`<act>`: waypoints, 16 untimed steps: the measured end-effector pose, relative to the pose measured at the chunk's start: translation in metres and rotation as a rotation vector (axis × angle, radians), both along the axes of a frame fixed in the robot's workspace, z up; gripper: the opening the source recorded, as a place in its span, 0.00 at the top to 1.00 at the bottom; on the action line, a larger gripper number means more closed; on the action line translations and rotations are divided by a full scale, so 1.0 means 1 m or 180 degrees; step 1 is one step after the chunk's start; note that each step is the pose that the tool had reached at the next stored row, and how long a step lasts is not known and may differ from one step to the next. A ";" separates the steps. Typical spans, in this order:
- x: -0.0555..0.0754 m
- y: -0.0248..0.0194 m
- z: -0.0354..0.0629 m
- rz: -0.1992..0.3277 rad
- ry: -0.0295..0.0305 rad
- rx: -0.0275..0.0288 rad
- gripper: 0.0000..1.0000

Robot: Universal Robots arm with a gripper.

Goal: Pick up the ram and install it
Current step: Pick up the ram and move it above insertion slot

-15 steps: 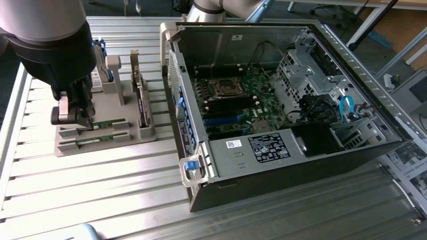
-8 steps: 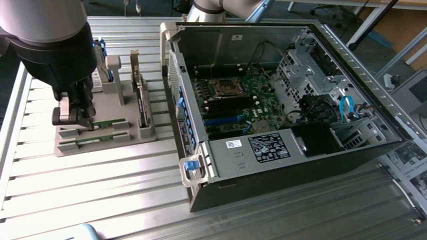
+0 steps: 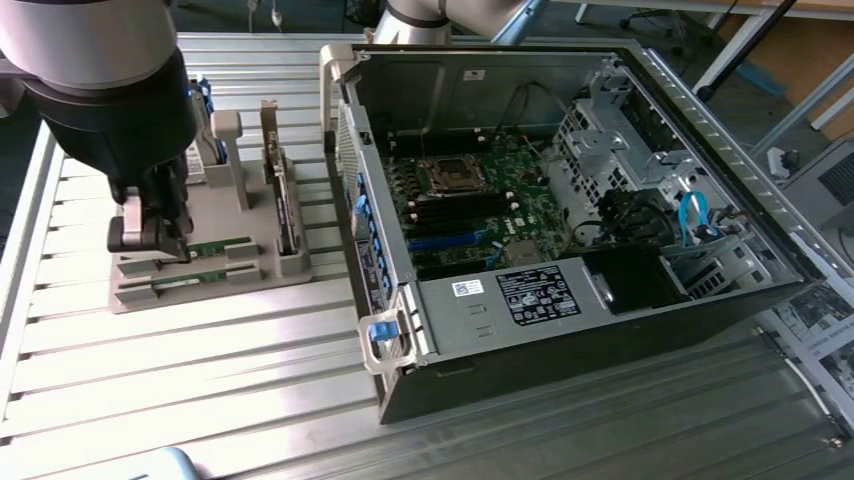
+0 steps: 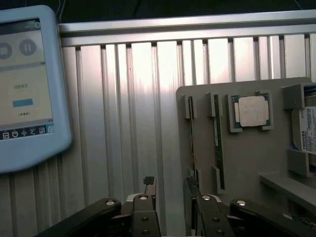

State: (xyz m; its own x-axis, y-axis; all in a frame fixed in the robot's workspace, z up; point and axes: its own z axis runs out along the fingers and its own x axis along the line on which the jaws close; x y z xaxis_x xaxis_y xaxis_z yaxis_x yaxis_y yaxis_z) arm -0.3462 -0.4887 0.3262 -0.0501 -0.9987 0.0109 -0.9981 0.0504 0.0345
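Ram (image 4: pixel 191 133) sits in the gray holder (image 4: pixel 247 158) on the slatted table (image 4: pixel 123 123), standing on its long edge in the outermost slot. The long axis lies flat and parallel to the slats, running from the gripper (image 4: pixel 170 190) toward the table's edge rail. In the exterior view it runs left to right. From the wrist it is seen edge-on: a very thin dark line, with slot blocks at each end and no sticker or chips legible. A second stick (image 4: pixel 216 143) stands in the next slot, parallel and just beside it, showing a green face with small parts. Beyond that are a square silver processor chip (image 4: pixel 252 111) and a labelled hard drive (image 4: pixel 307 128). Fingers (image 4: pixel 148 217) are partly open and hold nothing. One tip overlaps the ram's near end; contact cannot be judged. The open computer case (image 3: pixel 441 390) is on the exterior view's right, well apart from the holder.
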 end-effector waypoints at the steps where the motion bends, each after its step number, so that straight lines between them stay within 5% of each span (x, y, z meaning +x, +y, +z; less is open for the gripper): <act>1: 0.000 0.0000 -0.0002 0.0000 0.0000 0.0000 0.64; 16: 0.002 0.0000 -0.0041 0.0000 0.0000 -0.0007 0.64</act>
